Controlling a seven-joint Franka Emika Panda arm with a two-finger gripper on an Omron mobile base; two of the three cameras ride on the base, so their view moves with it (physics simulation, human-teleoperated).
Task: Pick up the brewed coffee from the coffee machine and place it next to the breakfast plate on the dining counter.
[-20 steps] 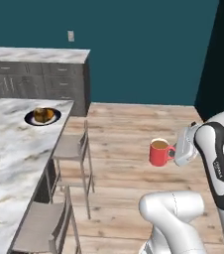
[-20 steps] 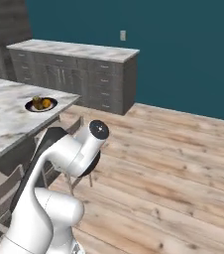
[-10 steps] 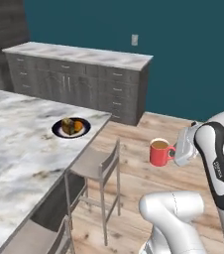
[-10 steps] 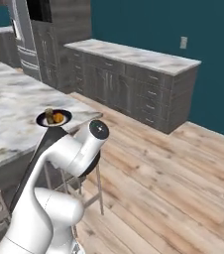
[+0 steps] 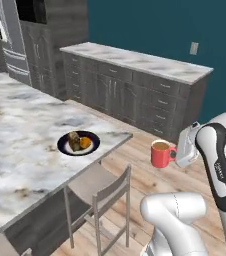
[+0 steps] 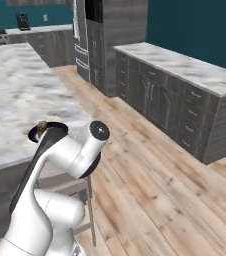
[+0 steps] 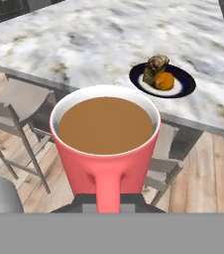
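Observation:
The red mug of brewed coffee (image 5: 160, 153) hangs upright in the air beside the island, held by its handle, with my gripper (image 5: 176, 153) shut on it. In the hand view the mug (image 7: 105, 149) is close up, brown liquid at its rim. The navy breakfast plate (image 5: 78, 143) with a pastry and an orange item sits near the corner of the marbled dining counter (image 5: 20, 135), left of the mug. From the hand view the plate (image 7: 162, 80) lies beyond the mug on the counter (image 7: 84, 44). In the right base view the plate (image 6: 46, 131) peeks out behind my arm.
A grey stool (image 5: 101, 192) stands at the island edge between the mug and the plate; another stool (image 7: 7, 116) shows in the hand view. Dark cabinets with a marble top (image 5: 135, 85) run along the teal wall. A tall dark cabinet unit (image 6: 105, 40) stands farther back.
The base has driven and turned, so the whole scene has shifted; the island, plate and stool now sit closer. The mug stays held the same way in the gripper.

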